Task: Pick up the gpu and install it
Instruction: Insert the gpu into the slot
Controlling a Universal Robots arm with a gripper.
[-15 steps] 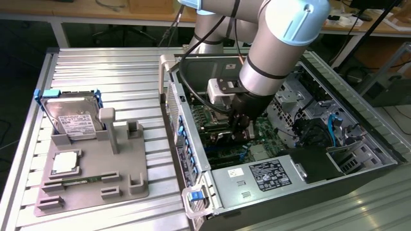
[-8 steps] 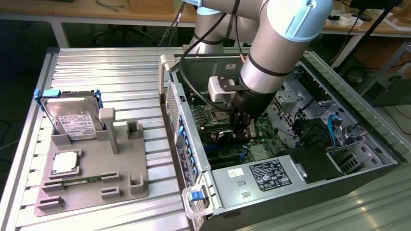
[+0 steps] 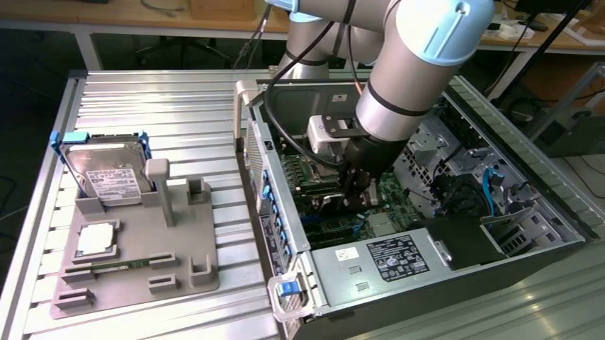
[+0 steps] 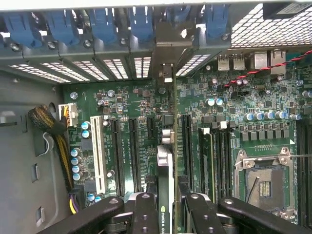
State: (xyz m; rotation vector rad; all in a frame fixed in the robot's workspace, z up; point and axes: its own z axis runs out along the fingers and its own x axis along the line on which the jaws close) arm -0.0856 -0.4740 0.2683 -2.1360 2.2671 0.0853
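inside the case (image 4: 24,146), tool (image 4: 165,208) grips gpu (image 4: 165,163), hiding its slot.

You're looking at the gpu (image 4: 165,165) edge-on: a thin card with a black shroud carrying a green logo, a green board edge and a silver end bracket. It stands on edge, square to the motherboard (image 4: 131,122), in line with its long expansion slots. You can't tell whether it is seated.
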